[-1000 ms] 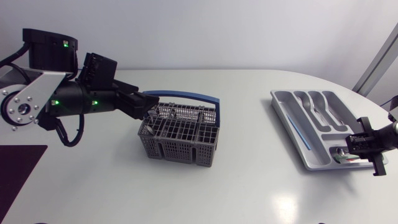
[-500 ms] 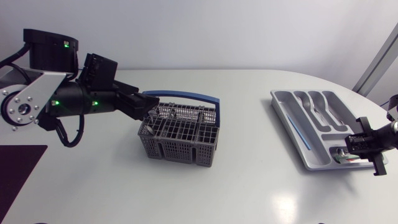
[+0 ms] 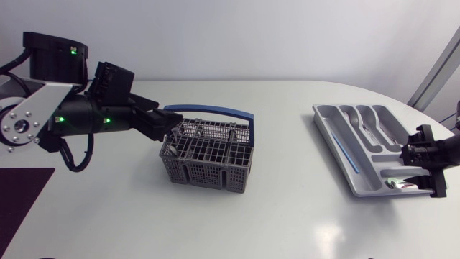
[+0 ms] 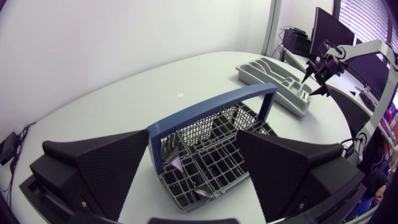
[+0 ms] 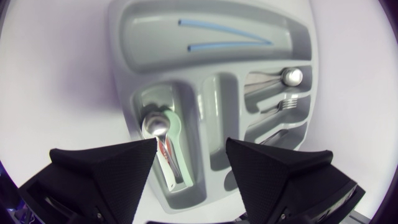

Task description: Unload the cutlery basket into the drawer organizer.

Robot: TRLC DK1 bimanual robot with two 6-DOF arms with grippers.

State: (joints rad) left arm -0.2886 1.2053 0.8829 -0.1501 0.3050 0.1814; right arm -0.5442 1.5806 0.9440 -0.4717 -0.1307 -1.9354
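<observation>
**Change, right arm.** Compared with a second ago, the right tool [image 3: 425, 164] has lifted and backed off the far side of the moulded grey plastic drawer organizer [image 3: 321, 114]. Its fingers are apart and hold nothing. A steel spoon with a red handle [image 5: 155, 124] now lies beside green and white utensils in the end compartment under it. Judgement: one piece is delivered and this arm is free for the next.

**Change, left arm.** It has barely shifted. The left tool [image 4: 193, 134] is at the end of the grey slatted plastic cutlery basket [image 3: 208, 155] farthest from the organizer. Its fingers are spread to either side of the basket's arched blue handle [image 3: 215, 110] and clamp nothing.

**Task items.**
- The organizer lies well apart from the basket, toward the right arm.
- It also holds two thin blue sticks [image 5: 224, 31], a steel spoon [image 5: 291, 76] and a fork [image 5: 286, 104], each in its own slot.
- At least one metal piece [image 4: 174, 163] remains in the basket, of a kind I cannot tell, so unloading is unfinished.

**Edges and room.**
- Bare white counter [image 3: 287, 216] stretches between basket and organizer, giving open passage.
- The organizer's side away from the basket sits near the counter's curved edge, so a push there risks sliding it off.
- The upright handle spans the basket's top and narrows entry from above.
</observation>
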